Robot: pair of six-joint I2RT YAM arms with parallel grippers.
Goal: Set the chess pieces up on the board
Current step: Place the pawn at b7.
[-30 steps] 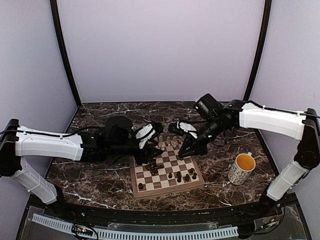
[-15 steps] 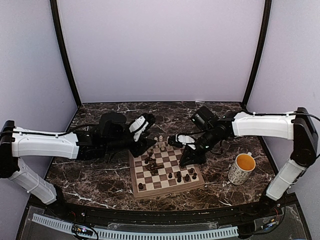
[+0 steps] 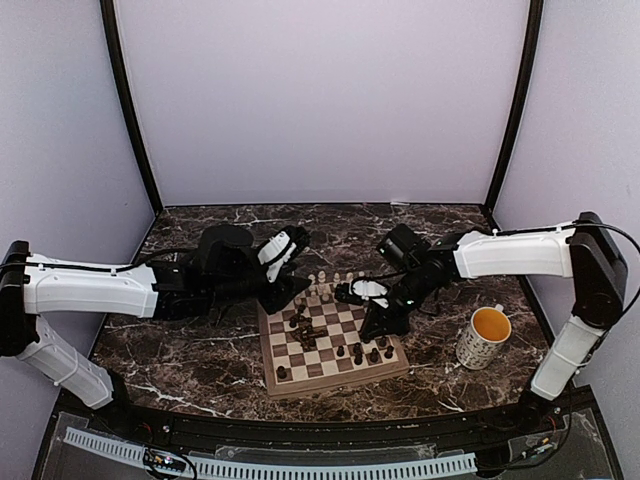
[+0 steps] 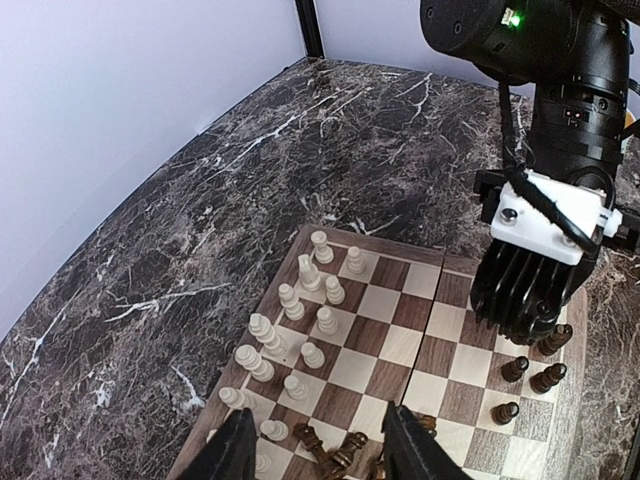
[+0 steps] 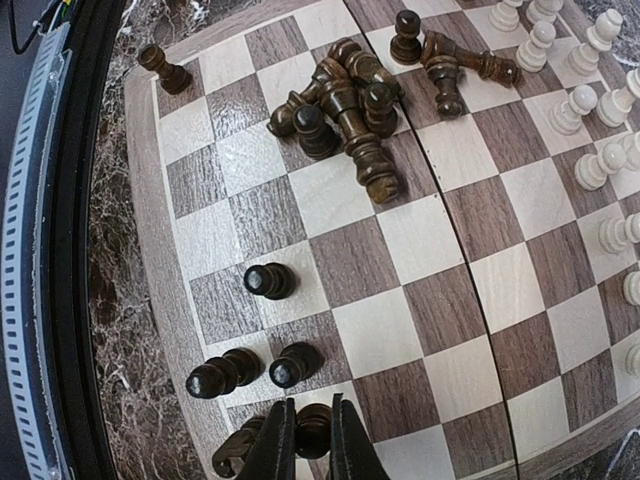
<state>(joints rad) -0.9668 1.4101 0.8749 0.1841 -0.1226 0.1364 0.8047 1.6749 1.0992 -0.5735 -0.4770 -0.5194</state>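
"Arms first: how do they sit?"

"The left arm (image 3: 100,290) lies low and nearly level across the desk (image 3: 200,370). Its wrist is turned toward the far left corner of the board (image 3: 335,386). The right arm (image 3: 510,252) comes in from the other side. Its upper link stands upright at the desk's edge, and the forearm slopes down so the wrist tips over the board's right half."

"And the left claw?"

"The left claw (image 4: 320,440) hangs about half open above the left part of the board, with nothing between its fingers."

"The right one?"

"The right claw (image 5: 311,412) points down at the near right squares. Its two fingers are pinched in on the head of one dark piece (image 5: 314,432), and no gap shows on either side. I cannot tell whether that piece rests on its square or is lifted."

"Where are the others?"

"All on the board. The cream pieces (image 4: 300,300) stand in two rows along the far edge. A heap of dark pieces (image 5: 350,110) lies toppled toward the left of the middle. A few more dark ones sit just beside the gripped one, and a lone dark piece (image 5: 165,70) stands at the near left corner."

"Anything off the board?"

"A speckled mug (image 3: 484,337) stands on the desk to the board's right, well apart from it."
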